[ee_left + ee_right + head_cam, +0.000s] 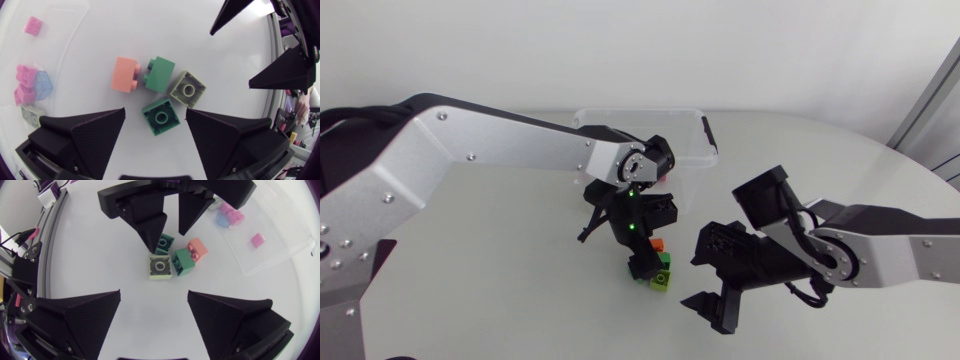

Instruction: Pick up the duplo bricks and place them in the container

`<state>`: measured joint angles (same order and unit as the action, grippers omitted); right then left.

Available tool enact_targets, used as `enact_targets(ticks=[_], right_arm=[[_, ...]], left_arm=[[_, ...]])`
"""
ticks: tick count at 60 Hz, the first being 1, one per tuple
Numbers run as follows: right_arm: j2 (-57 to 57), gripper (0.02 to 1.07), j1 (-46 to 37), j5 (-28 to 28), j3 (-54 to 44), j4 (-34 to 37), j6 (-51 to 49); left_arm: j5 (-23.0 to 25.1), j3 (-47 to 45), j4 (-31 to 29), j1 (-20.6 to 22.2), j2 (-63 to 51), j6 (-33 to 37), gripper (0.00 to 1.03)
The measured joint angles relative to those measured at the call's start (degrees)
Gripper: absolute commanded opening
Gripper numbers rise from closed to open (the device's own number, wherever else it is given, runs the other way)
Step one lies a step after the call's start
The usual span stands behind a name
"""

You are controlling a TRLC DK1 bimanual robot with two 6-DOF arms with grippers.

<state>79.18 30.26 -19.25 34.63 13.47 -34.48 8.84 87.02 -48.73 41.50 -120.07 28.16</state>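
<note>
As the left end effector (155, 112) straddles a green brick (161, 118), neighbours (187, 90) crowd it.

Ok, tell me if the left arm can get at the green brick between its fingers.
Probably yes: the left gripper is open, straddling that green brick, nothing over it. The pale brick close beside it may get nudged.

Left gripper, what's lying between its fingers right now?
A dark green brick lies between the left gripper's open fingers, hollow underside up, seen in the left wrist view.
</note>
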Motion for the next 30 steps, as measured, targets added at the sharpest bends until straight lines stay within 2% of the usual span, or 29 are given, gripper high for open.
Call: enact_targets(ticks=[5,7,15,19,20,22,24,30], right_arm=[[-0.5,0.99,0.0,0.0,-0.2,0.0,0.2],[-0.9,0.99,0.1,0.0,-0.2,0.0,0.3],[-2.0,0.99,0.2,0.2,-0.2,0.0,0.9],[-2.1,0.99,0.5,0.2,-0.2,0.1,1.1],[-2.1,0.99,0.6,0.2,-0.2,0.1,1.1],[-2.3,0.99,0.8,0.2,-0.2,0.2,1.3],[-2.4,0.99,0.9,0.3,-0.3,0.3,1.3],[-3.0,0.99,1.7,1.0,-0.3,0.4,1.5]], left_arm=[[-0.6,0.0,0.1,0.0,-0.1,-1.5,0.81],[-0.8,0.0,0.0,0.0,-0.3,-1.9,0.77],[-1.9,-0.1,-1.1,0.3,-1.0,-4.5,0.72],[-2.3,-0.1,-1.5,0.8,-1.0,-5.9,0.62],[-2.3,-0.1,-1.6,0.8,-1.0,-6.0,0.56],[-2.5,-0.1,-1.8,1.0,-1.1,-6.7,0.53],[-2.6,-0.1,-1.8,1.1,-1.2,-6.9,0.35],[-3.2,-0.5,-1.8,1.4,-1.8,-7.5,0.34]])
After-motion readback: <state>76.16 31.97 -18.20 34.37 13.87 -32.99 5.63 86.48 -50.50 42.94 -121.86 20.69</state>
